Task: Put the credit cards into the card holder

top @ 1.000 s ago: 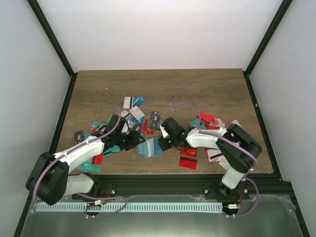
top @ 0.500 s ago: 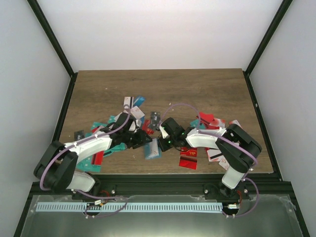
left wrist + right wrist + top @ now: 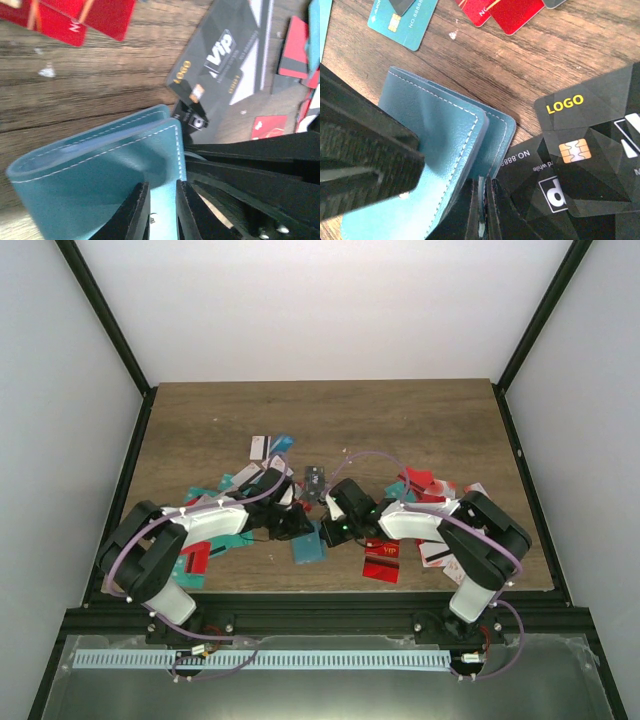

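Both arms on the card holder, mid-bench!

We see the teal card holder (image 3: 308,549) lying half-folded on the bench (image 3: 420,420), toward the near edge. The left fingers (image 3: 140,206) are narrowed onto one flap, the right fingers (image 3: 469,206) pinched tight on another edge. Credit cards (image 3: 580,150) are scattered left, right and beyond.

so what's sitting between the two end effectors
The card holder. In the top view it lies between the left end effector and the right end effector. The right wrist view shows it pinched.
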{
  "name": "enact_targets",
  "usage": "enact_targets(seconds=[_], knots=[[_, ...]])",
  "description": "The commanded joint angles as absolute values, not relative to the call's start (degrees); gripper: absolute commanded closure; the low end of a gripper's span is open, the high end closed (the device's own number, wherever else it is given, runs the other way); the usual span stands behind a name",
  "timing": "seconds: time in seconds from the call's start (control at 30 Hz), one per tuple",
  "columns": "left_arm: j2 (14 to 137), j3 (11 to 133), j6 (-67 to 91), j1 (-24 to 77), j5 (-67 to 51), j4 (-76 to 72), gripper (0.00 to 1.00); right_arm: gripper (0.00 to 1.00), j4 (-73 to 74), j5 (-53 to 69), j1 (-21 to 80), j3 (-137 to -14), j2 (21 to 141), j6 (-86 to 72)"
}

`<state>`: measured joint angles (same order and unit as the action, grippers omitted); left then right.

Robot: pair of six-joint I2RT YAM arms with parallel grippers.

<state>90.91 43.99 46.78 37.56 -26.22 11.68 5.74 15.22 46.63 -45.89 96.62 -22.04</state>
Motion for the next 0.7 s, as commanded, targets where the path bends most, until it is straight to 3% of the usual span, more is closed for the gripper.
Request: enact_targets(seconds=[0.0, 0.2, 0.4, 0.67], knots=[[91.42, 44.6, 45.28, 37.71, -19.63, 17.42, 0.86, 0.99, 10.29, 15.92, 46.14, -44.35, 96.31, -23.67], [93.03, 44.3, 45.23, 37.71, -16.85, 19.97, 0.96, 0.99, 11.93, 15.63, 45.81, -45.44, 95.44, -25.28], [93.38, 44.26, 45.13, 37.71, -15.33, 21.35, 0.96, 0.99, 12.81, 15.33, 45.45, -46.39, 92.2, -27.39], [93.64, 43.96, 44.74, 38.05, -16.39, 20.0, 0.96, 0.97, 8.71, 24.79, 45.53, -46.6, 91.49, -28.57]])
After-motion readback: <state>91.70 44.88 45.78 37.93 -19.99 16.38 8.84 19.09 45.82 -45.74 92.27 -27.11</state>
